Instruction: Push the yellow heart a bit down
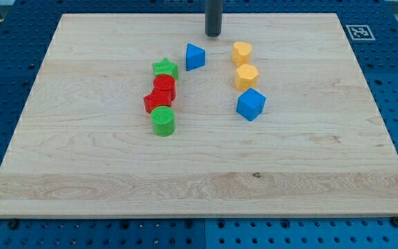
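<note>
The yellow heart (pixel 242 52) lies near the view's top, right of centre. A second yellow block, hexagon-like (pixel 246 75), sits just below it, almost touching. My tip (pixel 213 34) stands on the board up and to the left of the yellow heart, a short gap away, and above the blue triangle (pixel 195 56). It touches no block.
A blue cube (pixel 251 104) lies below the yellow hexagon. To the left, a green star (pixel 165 68), a red cylinder (pixel 164 86), a red star (pixel 156 102) and a green cylinder (pixel 162 120) form a tight column. The wooden board (pixel 309 173) rests on a blue perforated table.
</note>
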Robot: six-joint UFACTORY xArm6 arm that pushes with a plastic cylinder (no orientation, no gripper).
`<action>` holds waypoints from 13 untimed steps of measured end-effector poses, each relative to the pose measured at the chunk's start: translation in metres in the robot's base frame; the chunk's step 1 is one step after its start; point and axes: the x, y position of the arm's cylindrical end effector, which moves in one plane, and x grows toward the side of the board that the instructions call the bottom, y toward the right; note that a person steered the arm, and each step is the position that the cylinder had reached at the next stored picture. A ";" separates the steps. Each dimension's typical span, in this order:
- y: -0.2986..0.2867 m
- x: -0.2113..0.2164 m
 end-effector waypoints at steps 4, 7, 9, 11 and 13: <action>0.000 -0.014; -0.016 -0.025; -0.026 -0.025; -0.034 -0.025; -0.038 -0.025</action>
